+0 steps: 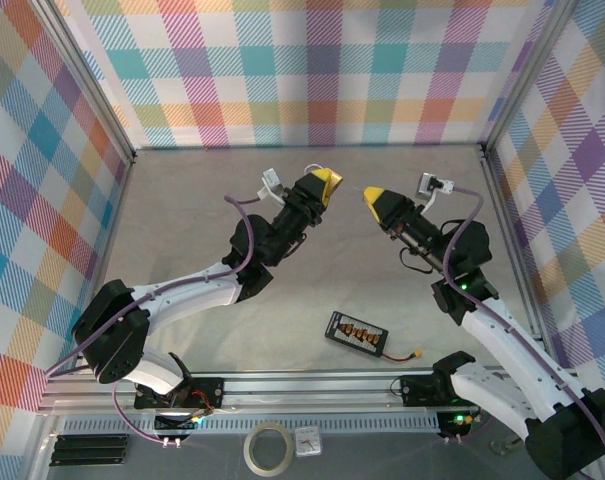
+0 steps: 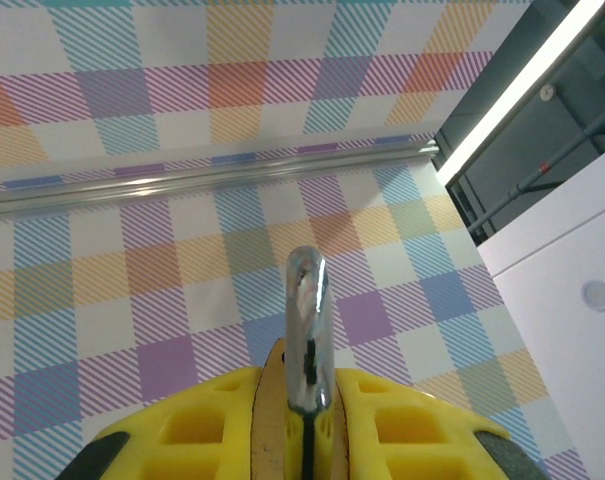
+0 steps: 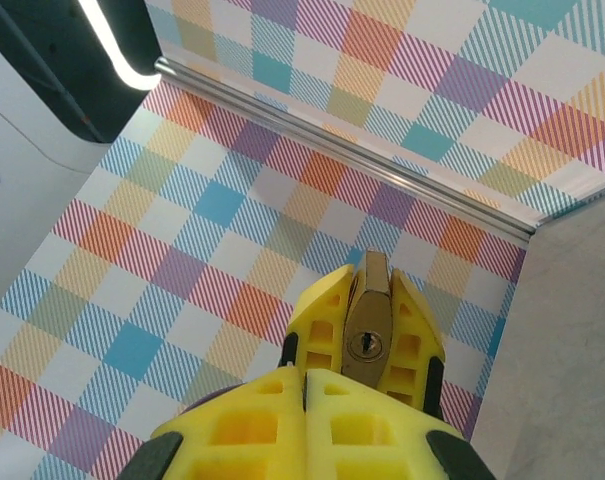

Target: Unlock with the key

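Here, left hand holds padlock [image 3: 366, 340]; right hand, key [image 2: 306, 325].

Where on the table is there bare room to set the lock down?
Bare: the far strip of table along the back wall, and the patch between the left arm and the black board. Crowded: mid-table, where the left gripper and right gripper face each other, and the near edge around the board.

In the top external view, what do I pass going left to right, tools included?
Black strips → tape roll → left tool, closed on the brass lock → right tool, closed on the key.
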